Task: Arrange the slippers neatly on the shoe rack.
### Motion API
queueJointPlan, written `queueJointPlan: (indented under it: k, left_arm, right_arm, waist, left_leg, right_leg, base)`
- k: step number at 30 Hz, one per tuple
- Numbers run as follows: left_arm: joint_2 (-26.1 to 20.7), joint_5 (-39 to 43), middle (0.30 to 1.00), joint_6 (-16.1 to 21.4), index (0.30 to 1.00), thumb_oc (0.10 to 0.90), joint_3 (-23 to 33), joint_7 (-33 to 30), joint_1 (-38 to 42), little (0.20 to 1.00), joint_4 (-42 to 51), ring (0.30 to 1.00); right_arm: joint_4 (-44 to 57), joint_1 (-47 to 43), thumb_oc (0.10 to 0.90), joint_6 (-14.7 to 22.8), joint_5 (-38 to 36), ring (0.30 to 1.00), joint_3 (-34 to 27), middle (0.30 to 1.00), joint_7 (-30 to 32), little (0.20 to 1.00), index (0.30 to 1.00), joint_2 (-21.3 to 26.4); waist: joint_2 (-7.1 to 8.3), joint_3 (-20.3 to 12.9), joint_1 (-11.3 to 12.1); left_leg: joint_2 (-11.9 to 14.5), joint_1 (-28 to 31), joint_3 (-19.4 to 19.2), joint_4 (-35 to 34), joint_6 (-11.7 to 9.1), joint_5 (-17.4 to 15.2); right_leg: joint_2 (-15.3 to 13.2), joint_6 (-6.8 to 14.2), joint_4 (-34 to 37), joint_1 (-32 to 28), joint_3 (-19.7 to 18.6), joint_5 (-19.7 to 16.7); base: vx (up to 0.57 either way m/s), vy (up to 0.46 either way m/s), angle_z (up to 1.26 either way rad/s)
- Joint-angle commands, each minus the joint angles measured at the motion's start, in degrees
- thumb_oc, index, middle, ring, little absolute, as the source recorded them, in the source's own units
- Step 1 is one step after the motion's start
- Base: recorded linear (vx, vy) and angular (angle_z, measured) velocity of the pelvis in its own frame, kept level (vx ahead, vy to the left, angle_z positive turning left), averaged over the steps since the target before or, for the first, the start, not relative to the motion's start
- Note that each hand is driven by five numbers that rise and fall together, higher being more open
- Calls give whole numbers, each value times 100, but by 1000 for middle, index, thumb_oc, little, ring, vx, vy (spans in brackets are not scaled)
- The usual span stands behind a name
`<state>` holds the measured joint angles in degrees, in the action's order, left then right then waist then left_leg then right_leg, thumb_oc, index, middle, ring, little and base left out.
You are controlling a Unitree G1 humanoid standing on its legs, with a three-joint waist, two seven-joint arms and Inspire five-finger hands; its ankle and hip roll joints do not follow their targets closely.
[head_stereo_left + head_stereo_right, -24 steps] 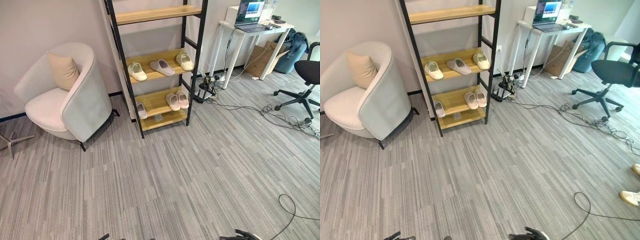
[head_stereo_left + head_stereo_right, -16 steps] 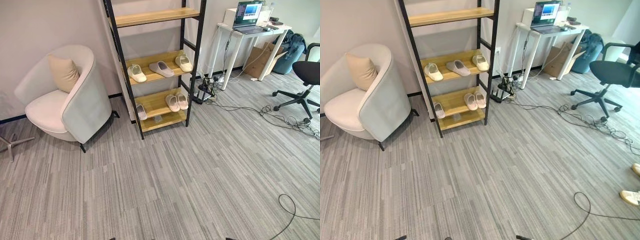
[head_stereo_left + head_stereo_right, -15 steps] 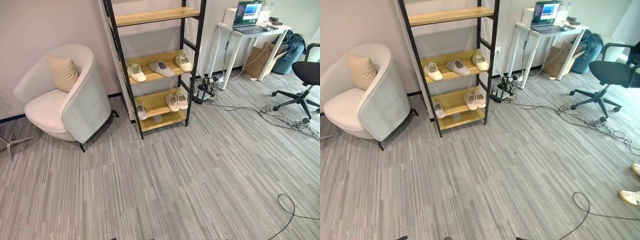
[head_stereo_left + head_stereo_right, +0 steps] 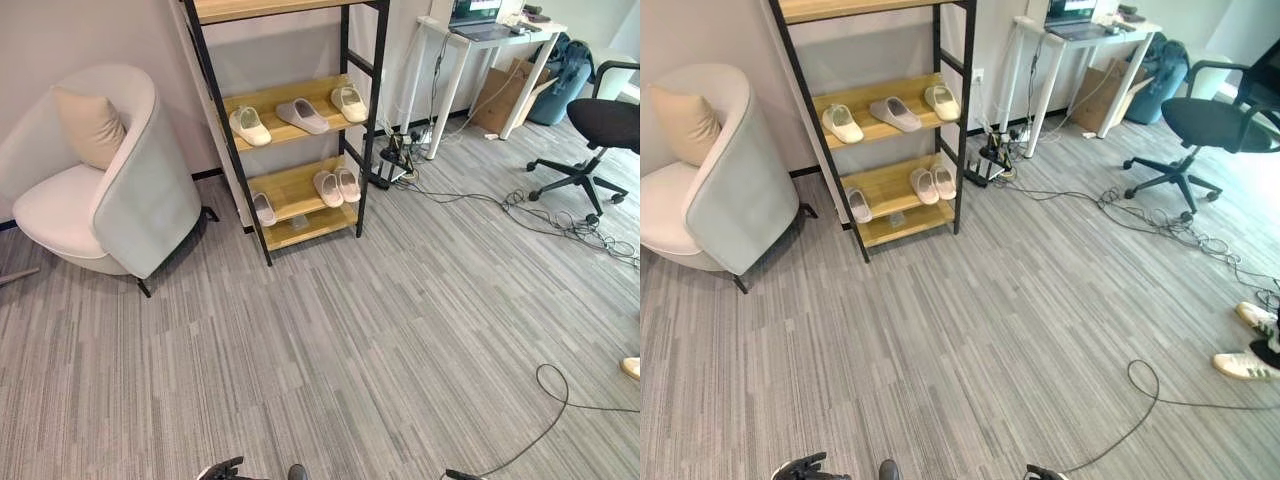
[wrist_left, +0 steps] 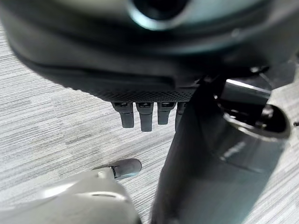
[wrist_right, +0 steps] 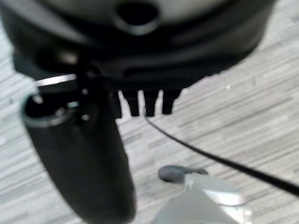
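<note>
Slippers on the rack, which stands against the wall. Middle shelf: three slippers, a cream one left, a grey one centre, a cream one right, well spaced. Lower shelf: a pink pair side by side at right, a single pale slipper at left. An armchair with a cushion stands left of the rack; a desk and an office chair stand to its right. Left hand and right hand, in their wrist views: fingers straight, loosely spread, holding nothing, above the carpet. A person's shoes at far right.
</note>
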<state>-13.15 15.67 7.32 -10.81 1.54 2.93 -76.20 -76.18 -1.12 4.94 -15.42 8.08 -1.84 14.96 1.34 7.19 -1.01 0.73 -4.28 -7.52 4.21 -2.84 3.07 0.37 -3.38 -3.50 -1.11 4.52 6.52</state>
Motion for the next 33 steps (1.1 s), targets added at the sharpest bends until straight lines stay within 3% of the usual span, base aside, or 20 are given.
queueJointPlan:
  k: [1,2,3,4,7,8,10,11,15,18,19,21,22,23,25,27,29,30,31,33]
  left_arm:
    - [364,-157,900,67,900,800,-276,-19,232,900,99,900]
    - [418,-226,900,87,900,800,-420,-41,204,900,91,900]
    - [447,-256,900,67,900,800,-403,-52,150,900,21,900]
    - [448,-290,900,54,900,800,-353,-49,92,900,-30,900]
    - [413,-366,900,30,900,800,-265,-36,-2,900,-174,900]
    - [380,-463,900,-5,900,800,-184,-17,-70,900,-309,900]
    - [356,-492,900,-4,900,800,-139,-31,-114,900,-342,900]
    - [309,-493,900,-38,900,800,1,-16,-228,900,-449,900]
    - [156,-545,900,-90,900,800,301,-21,-389,900,-569,900]
    - [13,-485,900,-28,900,800,387,21,-353,900,-462,900]
    - [-39,-315,900,-55,900,800,485,103,-328,900,-336,900]
    - [-169,31,900,-49,900,800,731,41,-215,900,-289,900]
    - [-232,206,900,-59,900,800,833,-8,-161,900,-249,900]
    - [-283,329,900,-55,900,800,901,-30,-124,900,-262,900]
    - [-305,435,900,-29,900,800,939,-29,-130,900,-321,900]
    - [-269,380,900,-11,900,800,898,-5,-128,900,-332,900]
    - [-232,312,900,25,900,800,800,-13,-131,900,-303,900]
    - [-212,270,900,39,900,800,755,-10,-114,900,-311,900]
    - [-164,171,900,73,900,800,671,-22,-58,900,-371,900]
    - [-121,132,900,111,900,800,656,-45,-35,900,-417,900]
  right_arm:
    - [-85,207,800,11,-185,900,57,900,69,900,900,462]
    - [-106,216,800,10,-192,900,90,900,73,900,900,506]
    - [-67,177,800,27,-118,900,166,900,72,900,900,541]
    - [-18,138,800,38,-51,900,238,900,66,900,900,559]
    - [83,46,800,62,53,900,371,900,61,900,900,587]
    - [174,-69,800,94,114,900,499,900,53,900,900,579]
    - [196,-124,800,86,152,900,548,900,56,900,900,569]
    - [223,-220,800,78,269,900,649,900,40,900,900,513]
    - [313,-285,800,49,418,900,724,900,-46,900,900,359]
    - [318,-218,800,59,460,900,719,900,-125,900,900,244]
    - [334,-146,800,63,508,900,724,900,-132,900,900,185]
    - [387,-124,800,23,496,900,692,900,-153,900,900,158]
    - [436,-136,800,20,419,900,630,900,-162,900,900,150]
    - [463,-140,800,17,374,900,569,900,-168,900,900,150]
    - [452,-105,800,55,335,900,504,900,-141,900,900,131]
    - [417,-33,800,78,391,900,556,900,-126,900,900,73]
    - [400,19,800,79,398,900,599,900,-131,900,900,77]
    - [386,42,800,73,362,900,590,900,-139,900,900,95]
    - [336,85,800,55,290,900,571,900,-166,900,900,117]
    - [291,95,800,27,258,900,561,900,-186,900,900,127]
  waist:
    - [-170,148,-21]
    - [-174,252,13]
    - [-218,280,132]
    - [-237,226,223]
    - [-259,194,421]
    - [-250,150,636]
    - [-209,146,730]
    - [-119,68,939]
    - [60,-203,1053]
    - [344,-354,1117]
    - [425,-327,1097]
    - [364,-264,1040]
    - [300,-207,975]
    - [167,-164,908]
    - [-38,-40,715]
    - [-137,50,515]
    - [-172,99,336]
    - [-128,124,250]
    - [-77,103,111]
    - [-129,111,29]
  left_leg:
    - [645,-481,258,1831,-100,-143]
    - [532,-828,250,2164,-11,-112]
    - [165,-1133,391,1877,82,-313]
    - [8,-1263,439,1535,97,-281]
    - [-112,-1383,451,763,47,123]
    - [-173,-1665,256,113,6,359]
    - [-208,-1751,124,-111,8,414]
    - [-222,-1927,-51,-273,29,511]
    - [-279,-1836,83,-194,212,802]
    - [-421,-1760,45,100,377,505]
    - [-501,-1696,58,152,458,371]
    - [-513,-1474,194,242,587,109]
    - [-521,-1280,308,267,667,-16]
    - [-474,-1042,440,238,729,-109]
    - [-476,-450,717,88,810,-294]
    - [-534,-1,1000,40,806,-466]
    - [-648,359,1402,-38,773,-575]
    - [-742,544,1605,-115,735,-632]
    - [-889,785,2023,-275,675,-723]
    - [-872,970,2217,-363,633,-809]
  right_leg:
    - [-132,428,-205,16,-20,57]
    - [-145,362,-232,-50,-48,106]
    - [-103,399,-120,-204,-133,191]
    - [-52,421,-19,-287,-178,211]
    - [54,458,129,-596,-285,326]
    - [188,464,238,-883,-439,414]
    - [212,464,263,-1023,-549,464]
    - [244,479,273,-1267,-796,547]
    - [127,615,120,-1335,-896,502]
    - [-123,1052,-436,-1139,-886,-143]
    - [-222,1372,-906,-999,-818,-662]
    - [-309,1729,-1954,-550,-670,-1477]
    - [-341,1767,-2526,-344,-564,-1792]
    - [-326,1651,-2996,-44,-446,-1830]
    - [-318,1357,-3552,560,-246,-1422]
    - [-360,1137,-3146,1002,8,-858]
    - [-148,978,-2475,1356,-58,-488]
    - [-43,1006,-1951,1445,-265,-500]
    - [41,1054,-880,1657,-660,-672]
    - [9,1089,-462,1715,-715,-807]
  base:
    - [118,-209,-17]
    - [232,-129,-1]
    - [344,-98,4]
    - [381,-13,-10]
    - [360,-12,-68]
    - [315,-28,-42]
    - [478,10,-30]
    - [490,45,-43]
    - [485,121,-71]
    - [466,159,-34]
    - [363,170,0]
    - [348,172,16]
    - [396,168,41]
    - [442,165,33]
    - [465,169,54]
    - [485,78,69]
    - [490,-36,74]
    - [606,-123,109]
    - [449,-105,128]
    - [386,-70,165]
